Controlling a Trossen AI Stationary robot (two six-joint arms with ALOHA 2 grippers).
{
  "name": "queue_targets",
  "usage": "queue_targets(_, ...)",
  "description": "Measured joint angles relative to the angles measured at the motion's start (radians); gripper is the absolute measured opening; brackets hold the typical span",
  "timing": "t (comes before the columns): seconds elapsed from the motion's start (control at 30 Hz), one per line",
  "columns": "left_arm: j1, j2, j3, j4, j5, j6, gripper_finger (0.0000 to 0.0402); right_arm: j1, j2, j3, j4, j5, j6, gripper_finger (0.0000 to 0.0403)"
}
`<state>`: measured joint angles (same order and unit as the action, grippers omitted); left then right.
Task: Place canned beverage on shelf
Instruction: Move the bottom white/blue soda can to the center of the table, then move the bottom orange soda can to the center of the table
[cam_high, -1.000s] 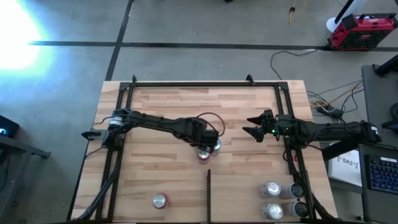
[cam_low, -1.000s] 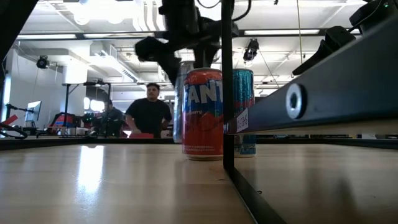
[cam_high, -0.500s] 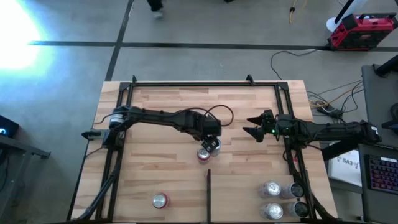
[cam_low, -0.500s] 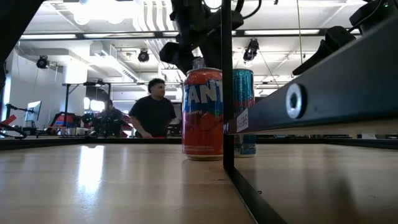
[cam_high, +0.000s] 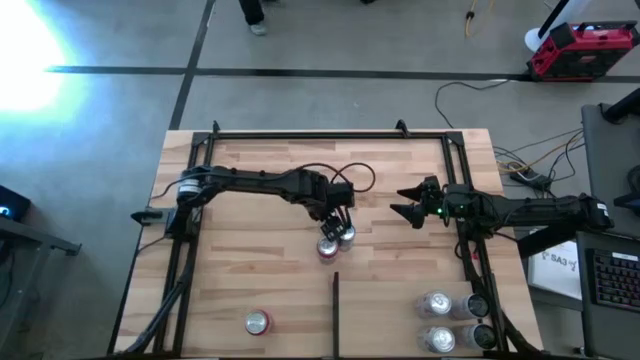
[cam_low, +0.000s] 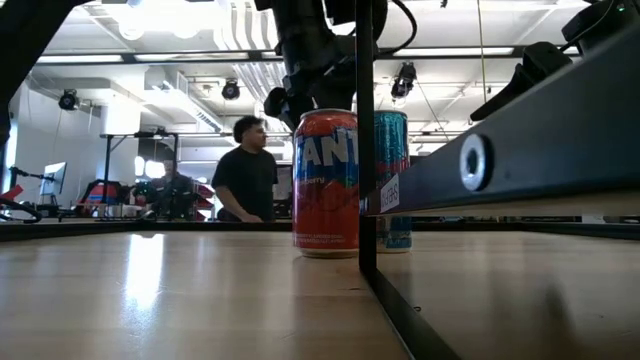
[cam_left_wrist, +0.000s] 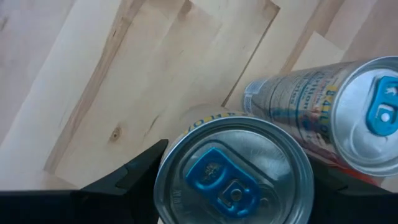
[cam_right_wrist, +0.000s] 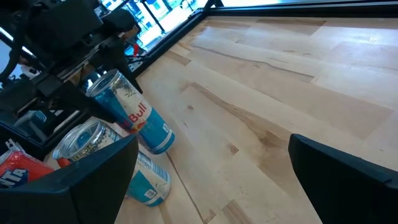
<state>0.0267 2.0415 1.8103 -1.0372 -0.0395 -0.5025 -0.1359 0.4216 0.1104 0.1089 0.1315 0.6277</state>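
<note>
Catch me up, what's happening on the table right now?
The left gripper is above the middle of the shelf, its fingers open around the top of a blue-and-silver can. That can stands upright next to an orange soda can and another blue-and-silver can. The right gripper waits open over the shelf's right side, holding nothing. One more can stands near the front left, and a few cans sit at the front right.

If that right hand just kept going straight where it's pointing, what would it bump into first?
Probably the left hand and the blue-and-silver can it hovers over. The open right hand points across the shelf toward them, with only bare wood between, though heights are unclear.
</note>
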Motion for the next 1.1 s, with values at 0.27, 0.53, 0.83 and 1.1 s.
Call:
queue_targets(0.27,0.009,0.0,-0.001,0.007,0.0,0.028,0.0239,0.0,0.0,0.0,0.0,0.0,0.0,0.04)
queue_targets(0.53,0.013,0.006,-0.006,0.017,-0.001,0.023,0.025,0.0,0.0,0.0,0.0,0.0,0.0,0.04)
queue_targets(0.83,0.013,0.042,-0.006,0.022,0.002,-0.037,0.0277,0.0,0.0,0.0,0.0,0.0,0.0,0.04)
queue_targets(1.1,0.014,0.041,0.011,0.007,-0.001,-0.205,0.0307,0.0,0.0,0.0,0.0,0.0,0.0,0.04)
